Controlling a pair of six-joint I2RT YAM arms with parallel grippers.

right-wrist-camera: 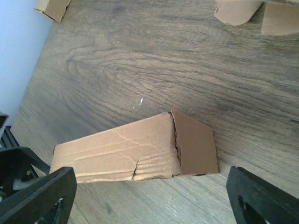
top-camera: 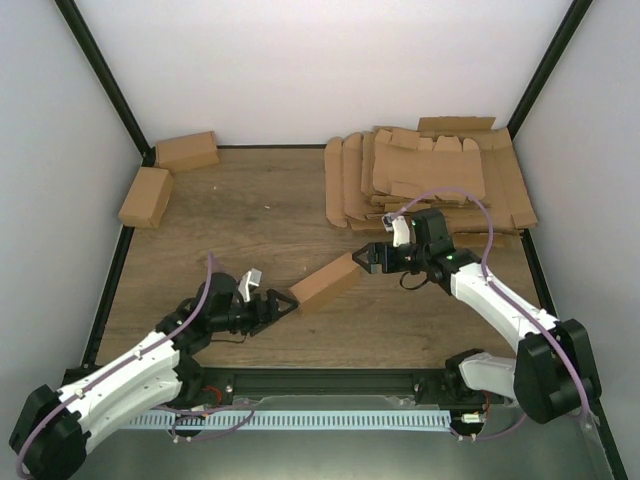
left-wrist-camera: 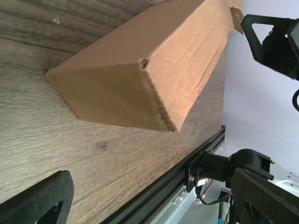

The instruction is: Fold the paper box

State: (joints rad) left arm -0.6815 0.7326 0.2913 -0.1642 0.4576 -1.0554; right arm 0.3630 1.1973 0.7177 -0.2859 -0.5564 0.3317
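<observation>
The paper box [top-camera: 325,285] is folded into a closed brown oblong brick and lies on the wooden table between my two grippers. My left gripper [top-camera: 288,303] is open just off its near left end. In the left wrist view the box [left-wrist-camera: 140,70] lies ahead of the spread fingers [left-wrist-camera: 39,200], not between them, and the gripper [left-wrist-camera: 149,186] is empty. My right gripper [top-camera: 363,257] is open at the box's far right end. In the right wrist view the box [right-wrist-camera: 131,149] lies ahead of the open, empty gripper [right-wrist-camera: 149,186].
Two finished brown boxes [top-camera: 187,151] [top-camera: 145,196] lie at the back left. A pile of flat cardboard blanks [top-camera: 430,175] lies at the back right, just behind my right arm. A black frame rail [left-wrist-camera: 187,172] runs along the table's near edge.
</observation>
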